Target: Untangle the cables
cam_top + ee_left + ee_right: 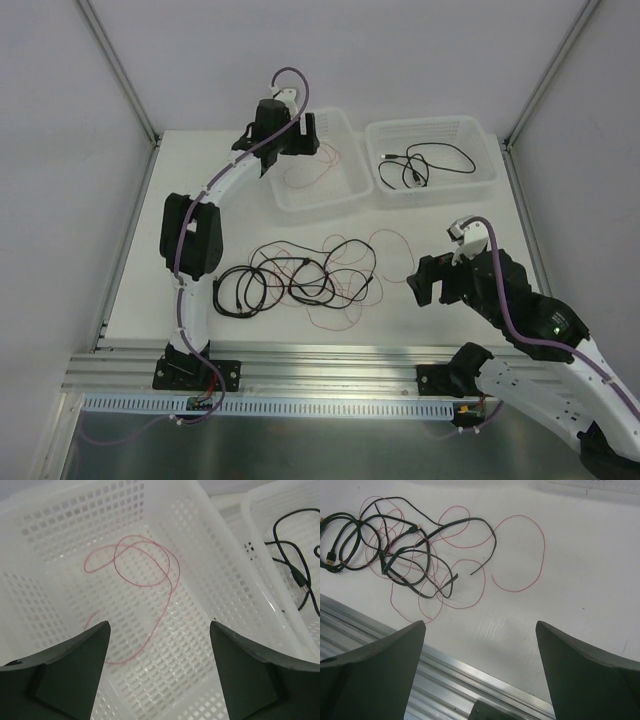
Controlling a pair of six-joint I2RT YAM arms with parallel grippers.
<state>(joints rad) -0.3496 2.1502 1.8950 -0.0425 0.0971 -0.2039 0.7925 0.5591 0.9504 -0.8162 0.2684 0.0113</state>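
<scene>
Jaws on both arms stand wide apart, empty; my left gripper (pixel 158 627) hangs over a perforated white plastic basket (pixel 75 525), and its wrist view shows most clearly one fine red wire (pixel 150 565) looped on the mesh floor. My right gripper (pixel 480 625) faces the tangled cables (pixel 410 555), glossy black and thin red, on the smooth table (pixel 580 570); overhead shows in full a black cable (pixel 420 165) coiled in the second basket (pixel 440 190).

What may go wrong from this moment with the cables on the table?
The red wires weave through the black cables; pulling one may tighten the knot or drag the whole pile. The open right end effector may also miss so thin a wire, or pinch two at once.
</scene>
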